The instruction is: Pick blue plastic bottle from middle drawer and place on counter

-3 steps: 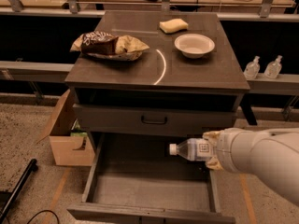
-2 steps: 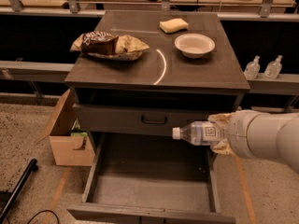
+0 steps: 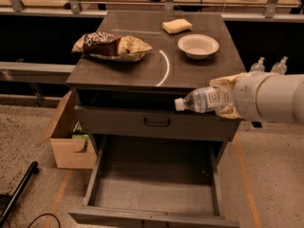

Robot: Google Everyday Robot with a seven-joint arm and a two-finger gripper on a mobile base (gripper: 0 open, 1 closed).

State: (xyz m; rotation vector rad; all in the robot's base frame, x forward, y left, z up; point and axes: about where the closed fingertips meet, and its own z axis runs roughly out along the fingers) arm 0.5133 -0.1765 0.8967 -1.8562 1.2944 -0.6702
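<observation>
My gripper (image 3: pixel 223 99) is shut on the blue plastic bottle (image 3: pixel 202 100), a clear bottle with a white cap and pale label. It holds the bottle lying sideways, cap to the left, in the air at the level of the counter's front right edge. The counter (image 3: pixel 142 65) is the dark grey cabinet top with a curved pale streak. The middle drawer (image 3: pixel 156 194) stands pulled open below, its flat grey floor bare.
On the counter lie a chip bag (image 3: pixel 109 46), a white bowl (image 3: pixel 198 45) and a yellow sponge (image 3: pixel 176 26). A closed drawer front with black handle (image 3: pixel 156 122) is above the open drawer. A cardboard box (image 3: pixel 71 137) stands left. Two pump bottles (image 3: pixel 268 65) stand right.
My gripper has lifted the bottle up from over the open drawer to the height of the counter's front edge.
</observation>
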